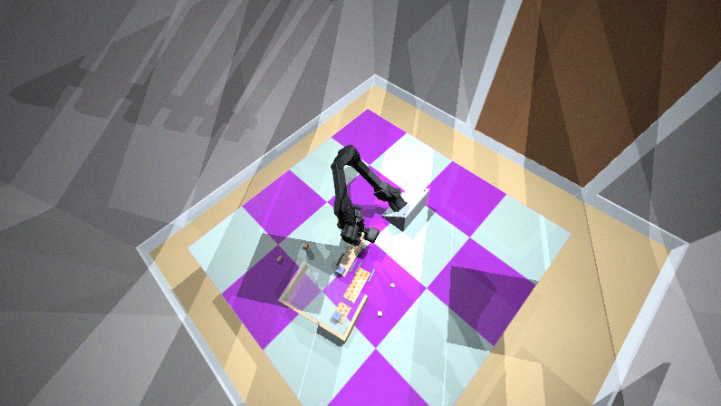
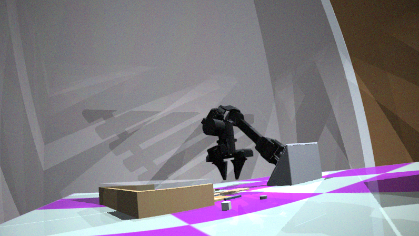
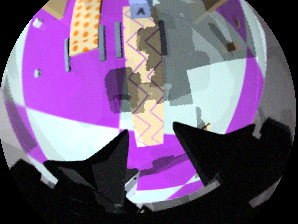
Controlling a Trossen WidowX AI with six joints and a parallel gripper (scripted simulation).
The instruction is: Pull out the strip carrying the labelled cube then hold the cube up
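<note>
The zigzag-patterned strip [image 1: 348, 262] [image 3: 131, 55] lies in one piece, with a blue cube [image 1: 340, 270] [image 3: 141, 10] marked A on its far end. The orange-dotted strip [image 1: 356, 285] [image 3: 85, 27] lies beside it. A gap separates it from a shorter dotted piece [image 1: 342, 308], which carries another blue cube [image 1: 336, 315]; no label is readable on that cube. My gripper [image 2: 230, 178] [image 3: 151, 128] is open and empty, pointing down above the near end of the zigzag strip. Its fingertips are hidden in the top view.
Wooden walls [image 1: 355, 320] [image 2: 176, 199] stand around the far area. Thin grey rails [image 1: 370, 275] [image 3: 118, 40] flank the strips. A small white cube [image 1: 379, 314] [image 2: 226, 205] and brown blocks [image 1: 305, 246] [image 3: 231, 46] lie to the sides. A grey wedge [image 1: 410, 211] [image 2: 305, 164] stands at the arm's base.
</note>
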